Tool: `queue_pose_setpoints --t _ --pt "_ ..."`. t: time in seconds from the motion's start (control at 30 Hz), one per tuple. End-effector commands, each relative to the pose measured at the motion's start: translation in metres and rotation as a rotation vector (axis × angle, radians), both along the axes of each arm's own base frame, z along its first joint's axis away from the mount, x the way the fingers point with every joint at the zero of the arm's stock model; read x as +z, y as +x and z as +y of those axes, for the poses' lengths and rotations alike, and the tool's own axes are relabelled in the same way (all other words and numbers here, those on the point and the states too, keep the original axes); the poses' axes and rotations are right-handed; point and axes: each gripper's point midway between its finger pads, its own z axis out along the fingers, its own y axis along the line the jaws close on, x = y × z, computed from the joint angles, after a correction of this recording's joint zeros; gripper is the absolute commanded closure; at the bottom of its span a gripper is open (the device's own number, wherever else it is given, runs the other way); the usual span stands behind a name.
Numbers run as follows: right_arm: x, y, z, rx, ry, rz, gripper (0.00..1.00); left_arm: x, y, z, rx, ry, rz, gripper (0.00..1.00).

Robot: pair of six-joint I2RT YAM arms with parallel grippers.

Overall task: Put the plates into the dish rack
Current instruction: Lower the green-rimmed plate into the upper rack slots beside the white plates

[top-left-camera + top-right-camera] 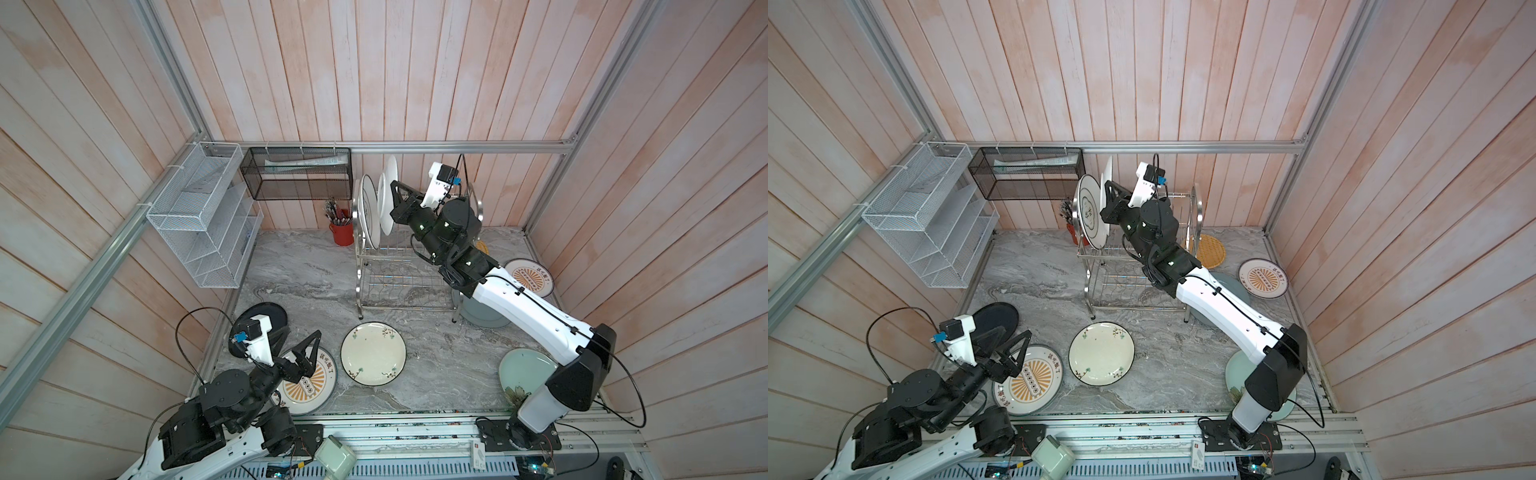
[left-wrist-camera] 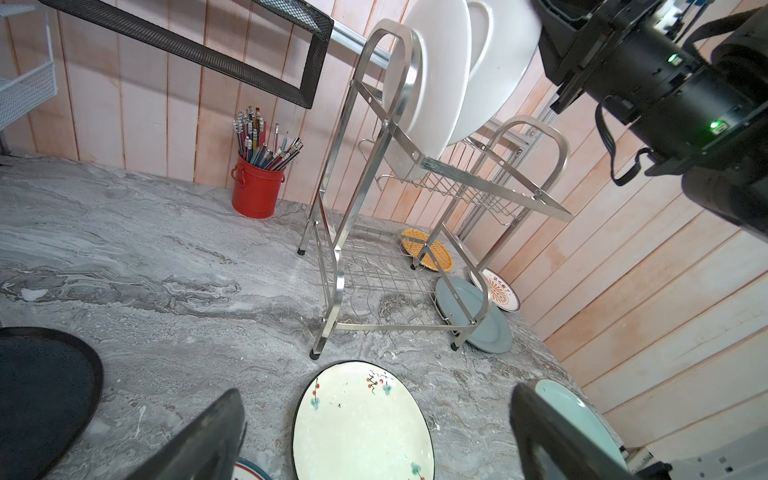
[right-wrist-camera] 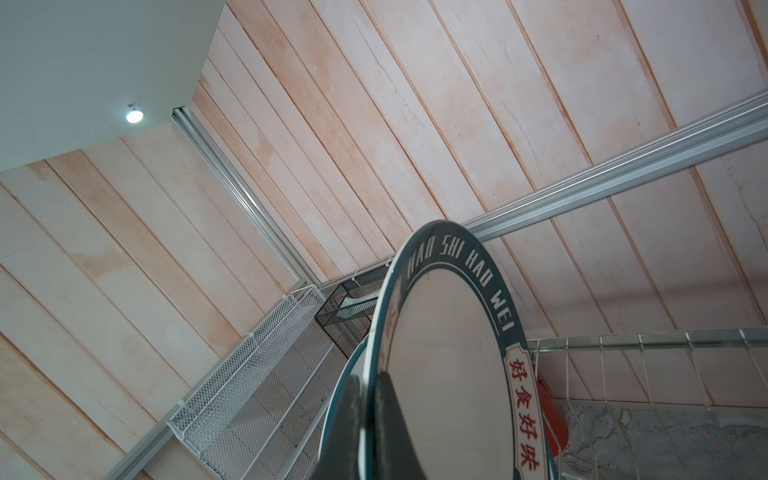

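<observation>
between the pinched fingers (image 3: 351, 419) of the right claw (image 3: 368, 399) sits the rim of a lettered-rim plate (image 3: 449, 353), clamped and held upright on edge over the upper tier of the dish rack (image 1: 399, 270). whether its lower edge touches the prongs cannot be told. just beyond the held plate, on the side away from this claw, a dark-rimmed plate (image 1: 1090, 216) stands in the rack's end slot against the arched frame. below and behind this claw's wrist, on the marble table (image 1: 316, 282), lie an orange lattice plate (image 1: 1210, 251), a grey-blue plate (image 2: 478, 316) by the rack's corner leg, and a sunburst plate (image 1: 532, 276). a pale green plate (image 1: 523, 370) lies near that arm's base. well apart, the left claw (image 1: 303, 334) hangs low with its fingers (image 2: 216, 432) spread wide, gripping nothing. directly beneath it lies a second sunburst plate (image 1: 309, 382), with a black plate (image 1: 266, 316) just beside it. a cream floral plate (image 1: 373, 354) lies flat ahead of its fingertips, between that claw and the rack.
</observation>
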Motion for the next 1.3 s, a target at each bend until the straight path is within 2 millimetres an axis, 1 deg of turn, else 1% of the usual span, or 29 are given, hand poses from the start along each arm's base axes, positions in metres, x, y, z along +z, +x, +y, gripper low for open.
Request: queue_pose_setpoints --t 0.0,0.4,0.6,0.73,0.9,1.27 --pt "0.01 0.001 -0.011 -0.037 0.058 -0.031 1.0 0.003 -0.002 0.005 0.007 -0.012 -0.004 0.0" --pt "-0.015 0.005 -0.014 -0.057 0.058 0.02 1.0 0.003 -0.002 0.006 0.011 -0.014 -0.006 0.0" --pt "-0.022 0.005 -0.017 -0.085 0.048 0.038 1.0 0.003 -0.002 0.006 0.012 -0.015 -0.007 0.0" --pt "-0.023 0.002 -0.014 -0.09 0.022 0.03 1.0 0.003 -0.002 0.007 0.014 -0.016 -0.007 0.0" --pt "-0.027 -0.003 -0.004 -0.087 -0.025 0.026 1.0 0.003 -0.002 0.007 0.011 -0.018 -0.007 0.0" --pt "-0.033 -0.013 0.009 -0.125 -0.114 0.005 1.0 0.004 -0.002 0.007 0.012 -0.018 -0.009 0.0"
